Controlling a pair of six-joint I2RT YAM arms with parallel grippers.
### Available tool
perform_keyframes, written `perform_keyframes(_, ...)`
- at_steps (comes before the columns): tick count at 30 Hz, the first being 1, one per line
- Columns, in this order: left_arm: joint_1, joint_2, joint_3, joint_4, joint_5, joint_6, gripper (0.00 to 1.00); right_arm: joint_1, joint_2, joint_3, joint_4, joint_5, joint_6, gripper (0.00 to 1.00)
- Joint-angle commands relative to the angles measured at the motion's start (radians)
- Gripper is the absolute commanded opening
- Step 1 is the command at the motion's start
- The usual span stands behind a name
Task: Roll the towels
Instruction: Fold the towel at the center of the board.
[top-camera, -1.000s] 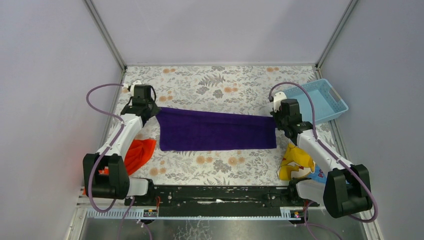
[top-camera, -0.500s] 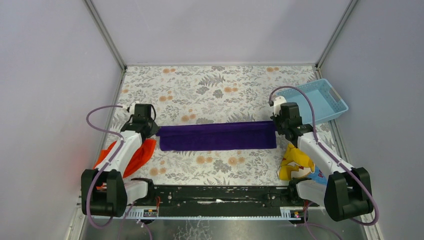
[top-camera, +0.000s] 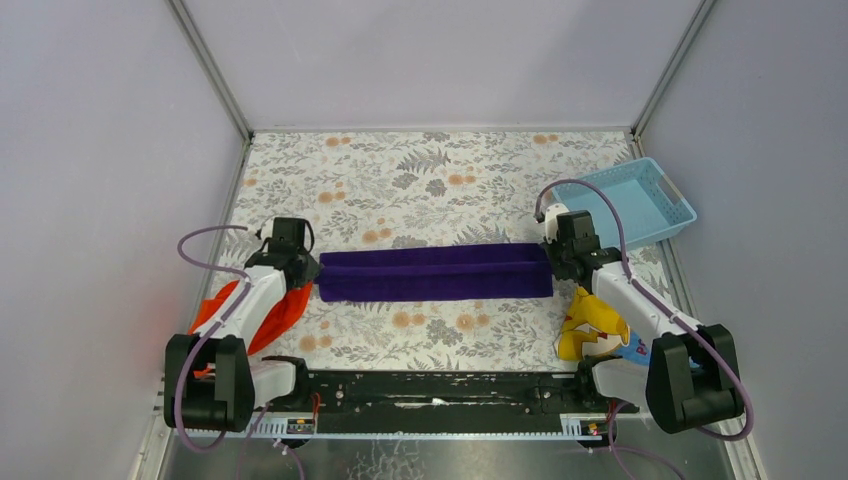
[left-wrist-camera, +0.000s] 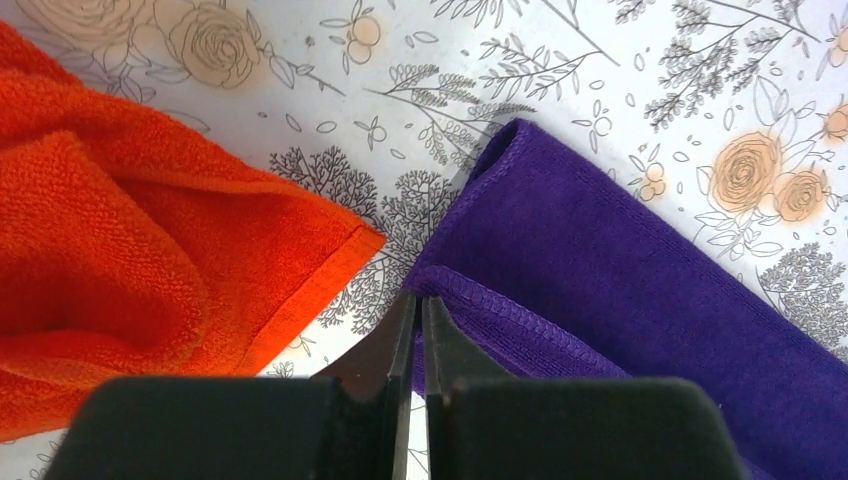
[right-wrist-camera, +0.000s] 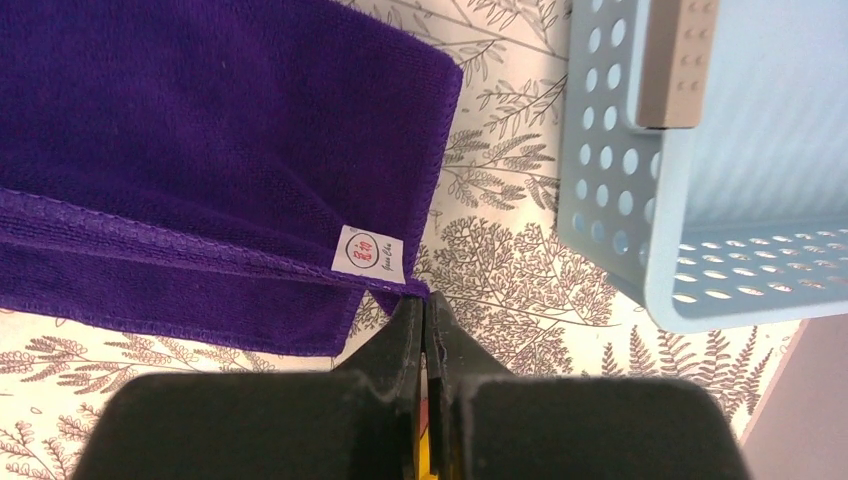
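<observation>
purple towel (top-camera: 435, 272), folded lengthwise | left end being pinched by left gripper (left-wrist-camera: 411, 300) | right corner being pinched by right gripper (right-wrist-camera: 424, 306)

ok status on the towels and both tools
Left tool shut on purple towel, left end; right tool shut on its right end. Towel folded to a long strip, not rolled. Orange towel bunched by left tool, not touching purple.

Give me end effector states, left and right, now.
Left end effector: closed, pinching the hem at one end of the purple towel.
Right end effector: closed, pinching the same towel's corner at the other end.
</observation>
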Motion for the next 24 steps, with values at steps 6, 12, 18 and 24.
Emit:
perform_keyframes(6,0.017,0.014,-0.054,-0.003,-0.048,-0.093,0.05,-0.01,0.053,0.03,-0.069,0.008,-0.016,0.04)
perform_keyframes(12,0.017,-0.028,-0.067,-0.013,-0.063,-0.121,0.22,0.002,0.048,0.049,-0.091,-0.006,-0.018,0.22)
perform_keyframes(18,0.016,-0.099,-0.026,-0.064,-0.082,-0.098,0.37,0.003,-0.044,0.082,-0.13,-0.047,-0.003,0.39)
perform_keyframes(24,0.015,-0.207,0.03,-0.105,0.016,-0.06,0.51,0.004,-0.139,0.135,-0.171,-0.092,0.044,0.44)
